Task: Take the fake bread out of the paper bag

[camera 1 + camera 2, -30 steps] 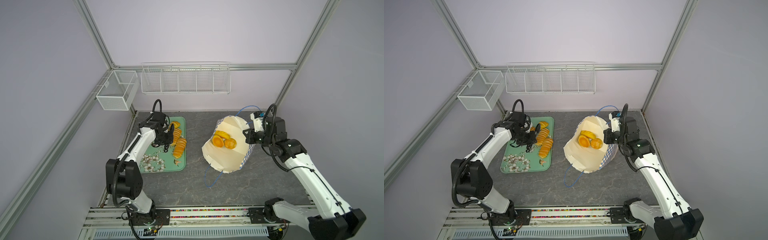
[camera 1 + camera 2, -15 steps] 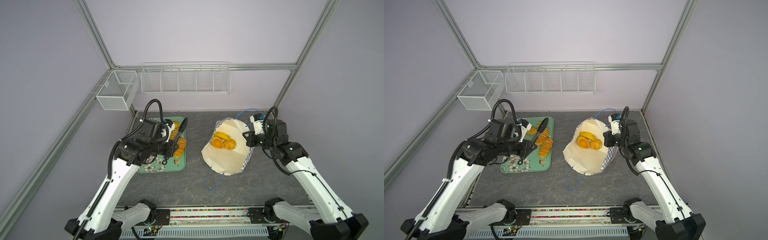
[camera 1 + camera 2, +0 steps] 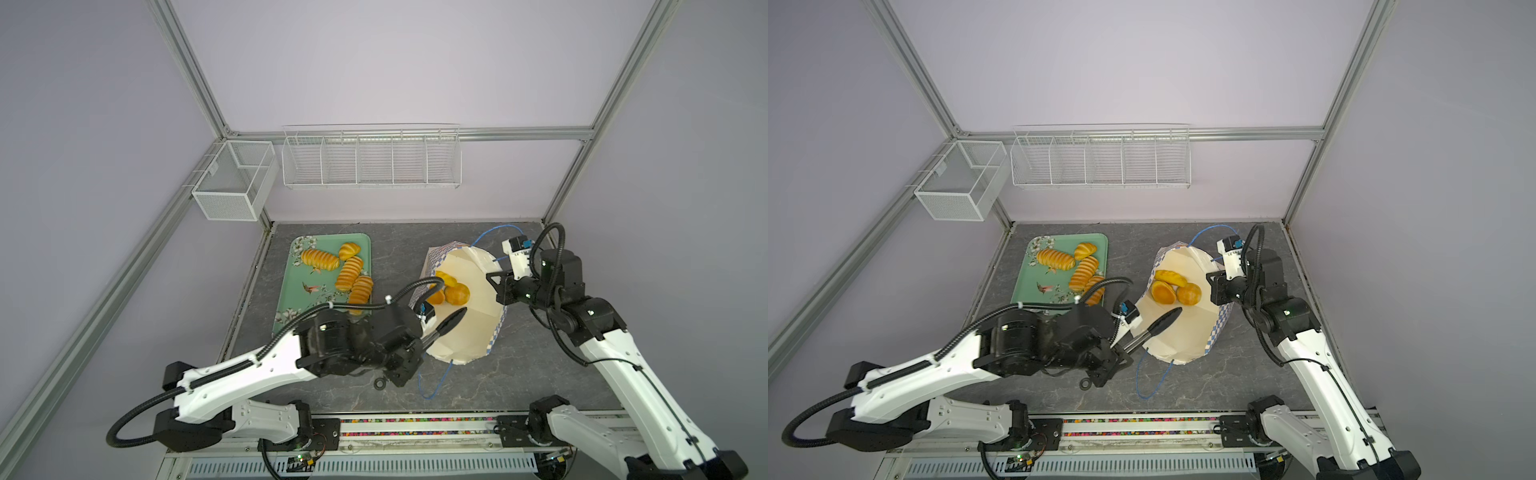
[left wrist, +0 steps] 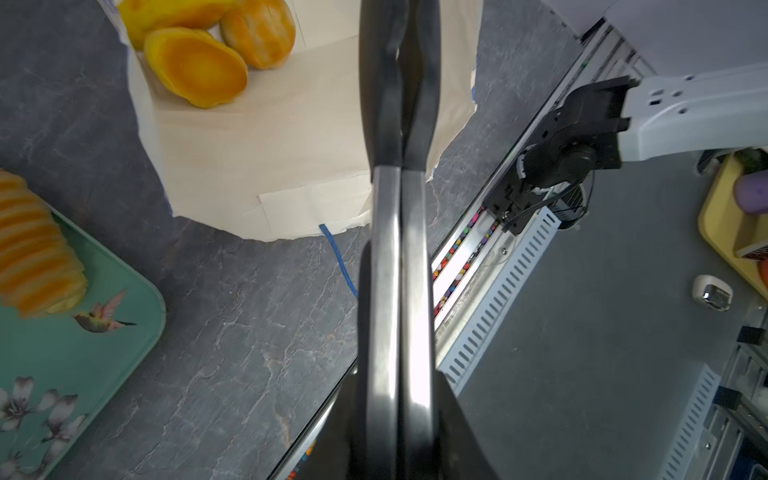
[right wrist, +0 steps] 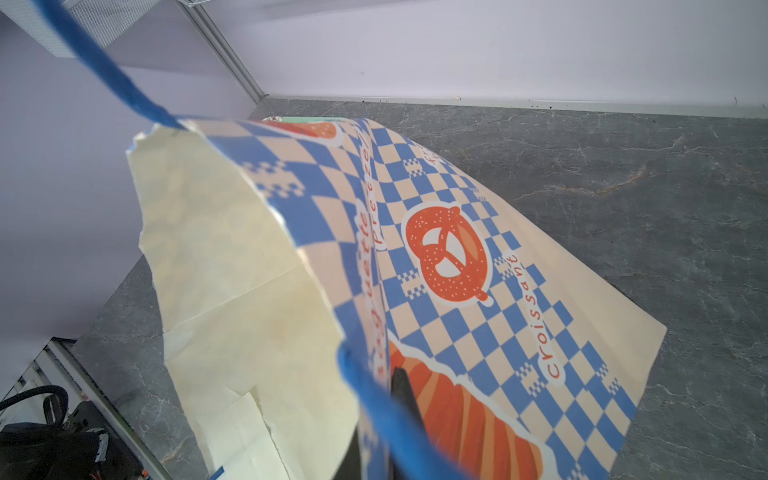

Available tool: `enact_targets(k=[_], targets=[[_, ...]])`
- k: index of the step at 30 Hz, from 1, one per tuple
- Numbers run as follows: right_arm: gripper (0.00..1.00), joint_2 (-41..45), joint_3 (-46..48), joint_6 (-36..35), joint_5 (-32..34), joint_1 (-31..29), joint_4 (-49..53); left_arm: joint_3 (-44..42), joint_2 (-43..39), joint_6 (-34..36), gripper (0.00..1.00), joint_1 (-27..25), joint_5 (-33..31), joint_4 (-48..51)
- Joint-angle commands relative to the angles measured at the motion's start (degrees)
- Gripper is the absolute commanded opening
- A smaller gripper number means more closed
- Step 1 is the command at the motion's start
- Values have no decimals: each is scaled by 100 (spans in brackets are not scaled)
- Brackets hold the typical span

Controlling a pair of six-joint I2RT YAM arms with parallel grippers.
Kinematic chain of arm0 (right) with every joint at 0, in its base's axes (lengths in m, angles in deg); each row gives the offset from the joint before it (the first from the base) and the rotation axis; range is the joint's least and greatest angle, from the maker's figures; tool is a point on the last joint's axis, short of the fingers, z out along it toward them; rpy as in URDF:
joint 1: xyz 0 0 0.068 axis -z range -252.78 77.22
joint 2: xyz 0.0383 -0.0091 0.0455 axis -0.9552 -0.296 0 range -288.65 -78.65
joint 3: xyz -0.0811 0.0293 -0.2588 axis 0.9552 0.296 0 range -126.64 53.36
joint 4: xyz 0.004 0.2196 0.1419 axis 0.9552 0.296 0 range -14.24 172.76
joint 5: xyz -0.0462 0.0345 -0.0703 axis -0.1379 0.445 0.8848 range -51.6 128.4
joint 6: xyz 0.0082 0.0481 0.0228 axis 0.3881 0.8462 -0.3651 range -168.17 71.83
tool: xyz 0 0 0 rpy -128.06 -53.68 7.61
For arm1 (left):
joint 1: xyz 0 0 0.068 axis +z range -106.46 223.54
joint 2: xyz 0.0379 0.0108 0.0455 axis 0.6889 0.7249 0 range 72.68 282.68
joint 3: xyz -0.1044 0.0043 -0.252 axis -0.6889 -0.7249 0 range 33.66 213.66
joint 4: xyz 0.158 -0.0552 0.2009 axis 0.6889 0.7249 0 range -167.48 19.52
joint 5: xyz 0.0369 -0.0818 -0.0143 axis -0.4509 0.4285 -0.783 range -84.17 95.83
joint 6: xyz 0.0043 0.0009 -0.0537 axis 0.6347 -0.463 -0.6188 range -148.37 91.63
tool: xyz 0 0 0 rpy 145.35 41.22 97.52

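- The paper bag (image 3: 469,332) (image 3: 1183,336) lies slumped on the grey table (image 3: 540,353), right of the middle in both top views. Its mouth gapes wide, so the cream lining shows, and blue-and-white checks edge the rim.
- Three pieces of the fake bread (image 3: 451,289) (image 3: 1173,286) (image 4: 199,66) sit inside it, bunched at the far end of the lining. They are a long piece, a flat oval one and a round bun, all touching.
- Four other pastries (image 3: 345,270) (image 3: 1077,266) lie on the green floral tray (image 3: 307,299) (image 3: 1034,286), left of the bag and apart from it.
- The left gripper (image 3: 457,313) (image 3: 1173,313) reaches in over the bag's near-left rim. It holds long black-tipped tongs, pressed together with nothing between their tips.
- Their tips hang over the lining just short of the three pieces, on their near side. A strip of bare paper shows between tips and bread in both top views.
- In the left wrist view the closed tongs run past beside the round bun without touching it. How high they are above the lining cannot be told.
- The right gripper (image 3: 494,276) (image 3: 1210,278) is clamped on the bag's right-hand rim, pinching the paper wall.
- The right wrist view shows one dark finger (image 5: 401,399) against the checked outside (image 5: 457,257), beside a blue cord handle (image 5: 376,397).
- The bagged bread lies to the left of this gripper, across a stretch of lining, near but apart.
- Another cord handle (image 4: 338,262) trails on the table at the bag's front edge.
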Motion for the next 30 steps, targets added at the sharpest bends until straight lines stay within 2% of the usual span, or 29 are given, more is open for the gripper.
enact_targets(k=[1,5,7,10,13,19,25,30], targets=[[7,192,127,-69,-390,14,-201,338,557,-621,9,-81,-404,76],[7,278,279,157,-424,-21,-222,633,1159,-1342,13,-33,-1070,10],[8,320,406,349,-444,-46,-268,540,1387,-1612,17,171,-905,-327],[8,402,581,572,-448,-138,-377,553,1693,-1890,18,579,-260,-567],[8,512,724,720,-345,-300,-481,605,1872,-2144,19,738,-306,-762],[7,731,728,849,606,-745,-456,639,2024,-2585,27,981,-262,-1172],[7,1104,826,918,1715,-1000,-548,402,2058,-3065,34,1167,284,-2178],[7,1372,995,982,2180,-1021,-688,455,2298,-3471,37,1192,471,-2608]])
